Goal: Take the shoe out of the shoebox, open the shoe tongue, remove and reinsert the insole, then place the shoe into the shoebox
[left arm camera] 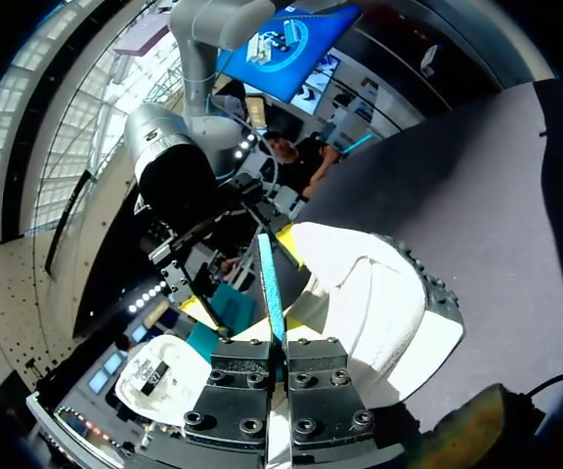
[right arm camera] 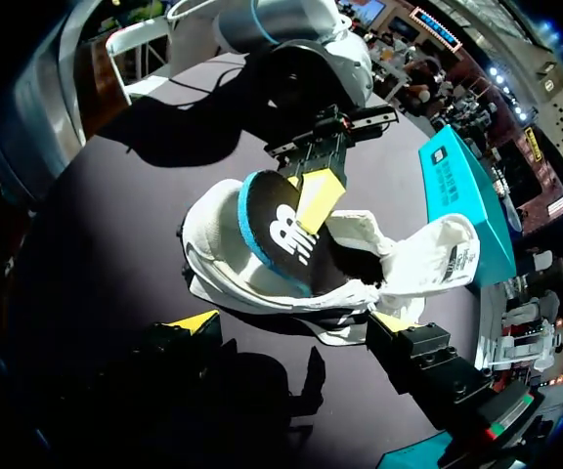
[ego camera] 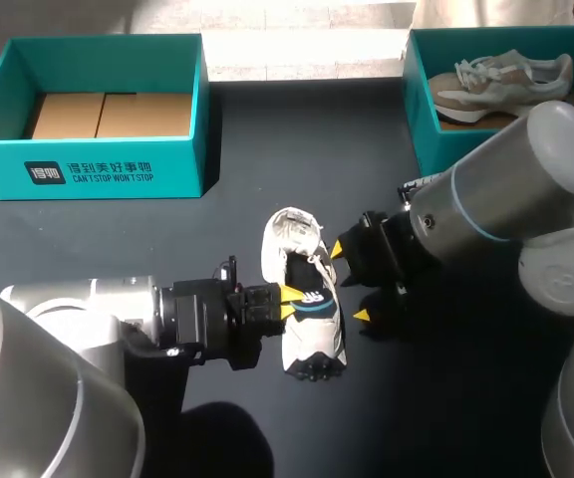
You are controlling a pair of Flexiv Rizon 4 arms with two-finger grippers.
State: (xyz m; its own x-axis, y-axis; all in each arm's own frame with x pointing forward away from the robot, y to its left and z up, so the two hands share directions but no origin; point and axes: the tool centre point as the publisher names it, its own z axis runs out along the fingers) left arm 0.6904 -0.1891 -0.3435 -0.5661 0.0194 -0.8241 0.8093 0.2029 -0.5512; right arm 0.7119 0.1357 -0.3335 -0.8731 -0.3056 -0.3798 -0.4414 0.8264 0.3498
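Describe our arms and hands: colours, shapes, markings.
Left arm and right arm: thick, rounded silver-grey housings; the right shows a thin blue ring at a joint. Both wrists end in black blocks. Left hand and right hand: two black fingers with bright yellow tips. The left wrist view shows bolted black finger mounts.

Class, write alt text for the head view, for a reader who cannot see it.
The left gripper pinches a dark insole sticking out of a white shoe on the black table; the right gripper stands open beside it.
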